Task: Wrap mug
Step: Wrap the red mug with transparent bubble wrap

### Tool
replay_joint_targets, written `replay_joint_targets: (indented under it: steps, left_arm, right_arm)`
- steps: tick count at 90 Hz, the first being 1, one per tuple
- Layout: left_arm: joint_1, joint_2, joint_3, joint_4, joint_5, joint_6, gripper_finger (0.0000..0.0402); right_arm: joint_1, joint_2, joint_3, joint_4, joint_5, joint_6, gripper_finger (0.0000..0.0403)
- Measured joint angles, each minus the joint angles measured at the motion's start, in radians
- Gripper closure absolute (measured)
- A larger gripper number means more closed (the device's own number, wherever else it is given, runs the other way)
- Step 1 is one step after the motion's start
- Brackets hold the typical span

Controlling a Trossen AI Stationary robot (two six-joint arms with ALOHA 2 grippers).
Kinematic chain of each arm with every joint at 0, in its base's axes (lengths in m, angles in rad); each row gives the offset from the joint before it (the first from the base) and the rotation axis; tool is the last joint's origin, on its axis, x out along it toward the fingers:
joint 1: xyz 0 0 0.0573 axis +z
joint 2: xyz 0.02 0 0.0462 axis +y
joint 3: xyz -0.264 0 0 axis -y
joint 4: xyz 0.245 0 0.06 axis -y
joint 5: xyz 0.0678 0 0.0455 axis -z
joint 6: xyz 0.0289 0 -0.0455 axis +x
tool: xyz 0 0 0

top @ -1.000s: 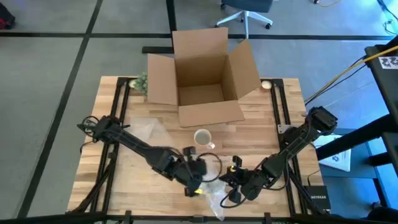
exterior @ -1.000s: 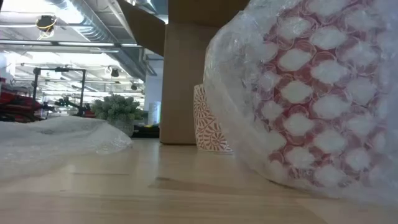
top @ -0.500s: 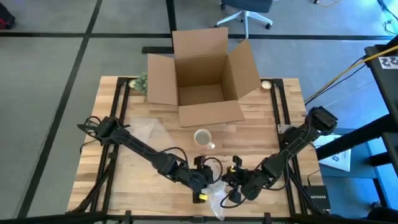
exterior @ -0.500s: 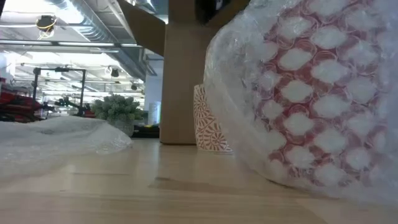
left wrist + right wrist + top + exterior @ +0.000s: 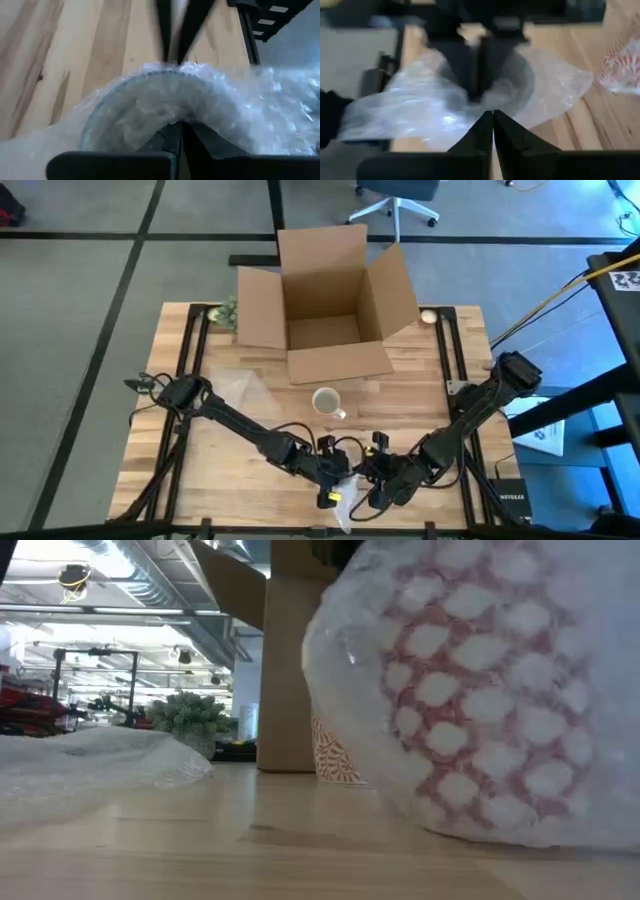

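High view shows both arms meeting at the near edge of the bench (image 5: 200,450) over a sheet of bubble wrap (image 5: 348,498). The left gripper (image 5: 335,480) and right gripper (image 5: 372,483) each pinch the wrap, fingers closed on it. One mug (image 5: 325,401) stands bare near the middle, just before the open box (image 5: 325,305) — but wrapping has begun on another; the sheet is already around it.

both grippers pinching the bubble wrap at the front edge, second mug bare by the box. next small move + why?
Probably keep tucking the bubble wrap into the mug it already surrounds. The left gripper and right gripper both look shut on the sheet near the front edge, while the mug being wrapped is inside it and a second one stands unwrapped by the cardboard box.
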Motion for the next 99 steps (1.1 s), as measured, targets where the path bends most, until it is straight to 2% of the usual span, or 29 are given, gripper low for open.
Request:
replay_joint_targets:
  steps: [12,19,40,59,79,99]
  left_arm:
    - [-0.005,0.001,0.001,0.004,-0.001,0.006,0.0401]
    - [-0.005,0.003,0.000,0.022,-0.002,0.019,0.0401]
    - [-0.001,0.005,0.000,0.046,0.005,0.024,0.0401]
    - [0.002,0.005,-0.001,0.035,0.017,0.024,0.0401]
    - [0.003,0.003,0.019,-0.015,0.048,0.031,0.0401]
    - [-0.015,-0.002,0.082,-0.117,0.074,0.098,0.0402]
  right_arm:
    - [-0.022,0.017,0.112,-0.131,-0.044,-0.011,0.0403]
    - [-0.048,0.030,0.144,-0.139,-0.052,-0.036,0.0403]
    - [-0.115,0.114,0.146,-0.135,-0.224,-0.041,0.0403]
    - [-0.147,0.162,0.154,-0.100,-0.287,-0.049,0.0403]
    - [-0.148,0.165,0.154,-0.121,-0.330,-0.068,0.0403]
    - [-0.118,0.166,0.153,-0.127,-0.313,-0.074,0.0403]
